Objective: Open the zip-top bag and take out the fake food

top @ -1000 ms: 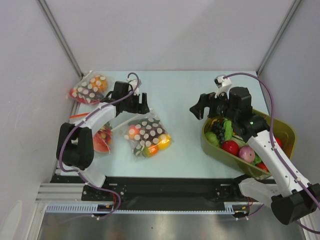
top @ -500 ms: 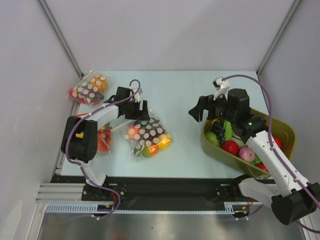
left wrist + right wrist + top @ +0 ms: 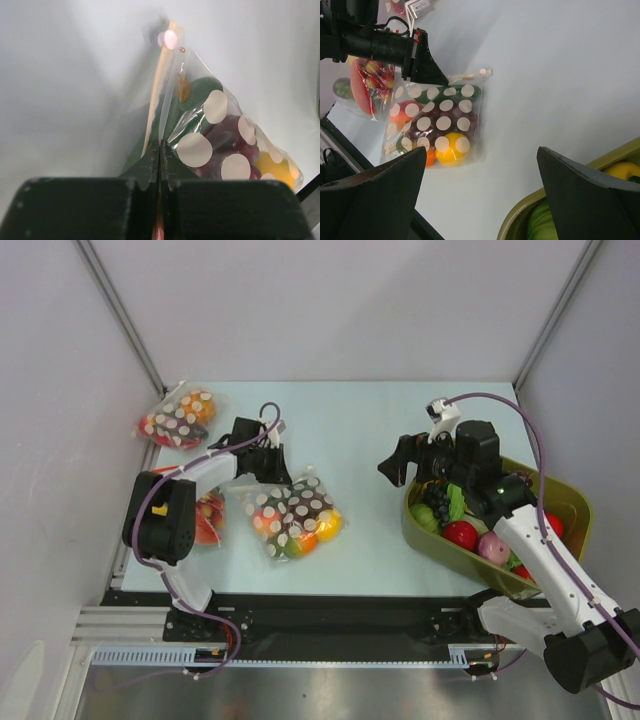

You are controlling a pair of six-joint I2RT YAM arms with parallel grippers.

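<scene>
Clear plastic of the zip-top bag (image 3: 295, 515) is now pinched at its zip corner by the left gripper (image 3: 272, 468), which has dropped onto it over the last second. Its jaws meet on the film, and the bag has slid slightly toward the front. The fake food (image 3: 322, 524) sits inside, just beyond the fingertips, so opening can start. The right gripper (image 3: 398, 462) hovers spread wide and empty, well apart across bare table (image 3: 360, 430), with free room to reach the opposite lip. A red-filled bag (image 3: 205, 518) lies close beside the left arm, and the olive bin (image 3: 435, 543) sits just behind the right gripper.
</scene>
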